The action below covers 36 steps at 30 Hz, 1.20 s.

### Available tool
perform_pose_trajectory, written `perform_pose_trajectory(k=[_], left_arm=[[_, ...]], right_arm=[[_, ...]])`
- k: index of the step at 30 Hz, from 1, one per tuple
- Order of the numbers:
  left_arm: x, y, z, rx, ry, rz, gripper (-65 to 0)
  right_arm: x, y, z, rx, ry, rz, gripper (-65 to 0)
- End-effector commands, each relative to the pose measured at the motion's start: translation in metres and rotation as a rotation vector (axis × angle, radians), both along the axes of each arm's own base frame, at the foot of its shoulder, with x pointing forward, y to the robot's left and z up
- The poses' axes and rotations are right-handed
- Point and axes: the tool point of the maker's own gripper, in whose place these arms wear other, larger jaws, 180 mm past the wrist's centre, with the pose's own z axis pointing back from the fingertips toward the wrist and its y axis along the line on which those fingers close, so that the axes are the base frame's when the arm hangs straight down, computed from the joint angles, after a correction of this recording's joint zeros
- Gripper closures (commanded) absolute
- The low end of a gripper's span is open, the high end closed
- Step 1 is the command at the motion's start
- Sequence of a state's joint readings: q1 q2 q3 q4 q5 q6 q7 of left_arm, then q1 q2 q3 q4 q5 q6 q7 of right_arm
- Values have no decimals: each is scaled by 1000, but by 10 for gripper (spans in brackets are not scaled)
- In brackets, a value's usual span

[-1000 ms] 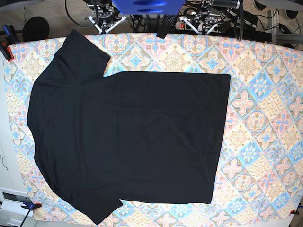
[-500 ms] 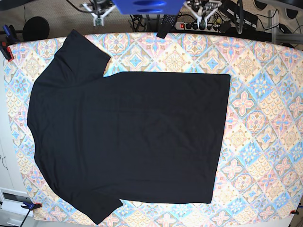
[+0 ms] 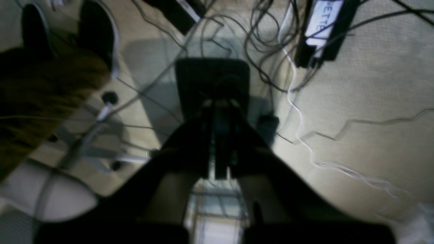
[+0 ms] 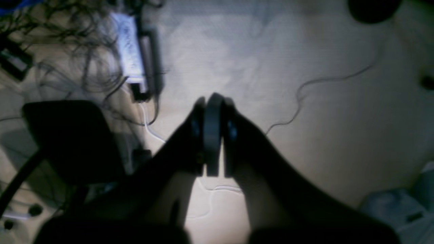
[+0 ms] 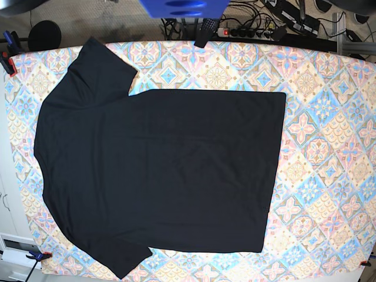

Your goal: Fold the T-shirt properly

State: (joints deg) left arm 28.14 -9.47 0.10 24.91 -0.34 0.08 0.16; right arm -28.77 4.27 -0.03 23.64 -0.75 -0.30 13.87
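My left gripper (image 3: 222,142) is fully closed on nothing; its wrist view shows pale floor, a tangle of black and white cables (image 3: 288,67) and a dark flat foot plate (image 3: 212,84) beneath it. My right gripper (image 4: 213,135) is likewise pressed together and empty, over bare floor with a white-labelled power strip (image 4: 130,51) in the upper left of its frame.

Change noted: a second ago my arm hardware was visible at the top edge of the base view; it has now retreated out of that frame.

The plain black short-sleeved cloth T-shirt (image 5: 158,170) lies flat and unfolded, left of centre in the base view, sleeves toward the left, hem toward the right, on the patterned pastel tile-print table cover (image 5: 329,176). I judge no fold begun.

Obstructions: none on the cloth. Clamps (image 5: 7,59) sit at the cover's left edge, apart from the shirt.
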Motion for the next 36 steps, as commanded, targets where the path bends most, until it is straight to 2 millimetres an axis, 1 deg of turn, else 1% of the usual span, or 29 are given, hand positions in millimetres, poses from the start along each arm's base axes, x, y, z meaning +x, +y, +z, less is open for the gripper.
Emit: perform_pose_trajectory(k=[1,3,6,10,11,12,14,16,18,22,25,26,28,32,34,36], left_arm=[[-4,8,8,12,-23,-18,-9],[3,17,19,19,-70,-45,-10],[7,14,32,11,-118,-64,-10],[9,17,49,10,-159,-97,-10],[8,17,54,7,-168,-103,-10],[13,16,60,4,-189,-107,-10],[17,12,70,-6,-222,-93,-10],[27,22,85,-4,-263,-99,-10],[35,25,100,-13,-305,-79,-10],[64,29,135,-50,-407,-59,-10],[86,23,162,-94,-475,-71,-11],[90,21,170,-109,-489,-77,-11],[105,13,187,-143,-532,-97,-11],[135,-7,216,-208,-622,-109,-11],[151,-9,228,-213,-647,-104,-11],[167,-6,234,-202,-658,-91,-11]], right_arm=[[-14,2,6,3,0,-2,0],[-16,0,15,-1,-25,7,0],[-20,-4,30,-9,-61,23,0],[-7,-24,47,-39,-119,65,0],[-9,-28,51,-46,-123,70,0],[-12,-36,57,-63,-127,64,0],[-9,-55,69,-110,-155,36,0],[-6,-71,82,-152,-183,19,0],[-2,-82,95,-182,-210,18,0],[5,-95,121,-221,-260,34,0],[13,-103,141,-247,-296,51,0],[16,-105,147,-254,-308,57,0],[26,-108,160,-266,-343,71,0],[53,-107,184,-280,-424,103,0],[68,-104,193,-281,-461,116,0],[81,-102,199,-282,-482,121,0]])
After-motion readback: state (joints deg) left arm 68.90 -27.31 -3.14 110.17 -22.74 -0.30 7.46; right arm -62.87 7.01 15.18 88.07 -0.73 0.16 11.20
